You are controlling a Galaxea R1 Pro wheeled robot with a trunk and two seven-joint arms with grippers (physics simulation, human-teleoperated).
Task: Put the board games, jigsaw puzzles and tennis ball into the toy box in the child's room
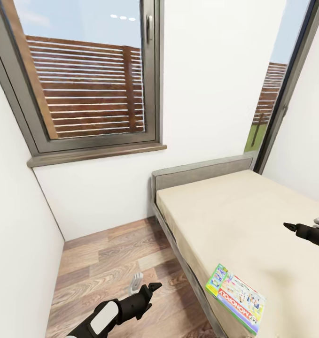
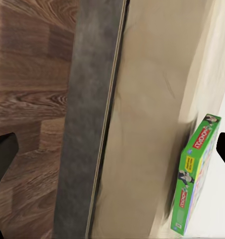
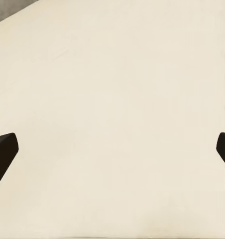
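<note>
One board game, the white-green Monopoly box (image 1: 237,296), lies flat on the beige mattress (image 1: 234,220) near the bed's near-left corner. The left wrist view shows the box (image 2: 194,174) edge-on beyond the grey bed frame (image 2: 87,124). My left gripper (image 1: 152,287) hangs open over the wood floor, left of the bed and apart from the box, its dark fingertips (image 2: 3,154) spread wide. My right gripper (image 1: 291,227) is open above bare mattress (image 3: 112,99), farther along the bed than the box. The table, toy box, jigsaw puzzles and tennis ball are out of view.
A white wall with a large grey-framed window (image 1: 91,75) and a wooden sill stands ahead. The grey headboard (image 1: 201,171) meets that wall. A strip of plank floor (image 1: 112,263) runs between the left wall and the bed.
</note>
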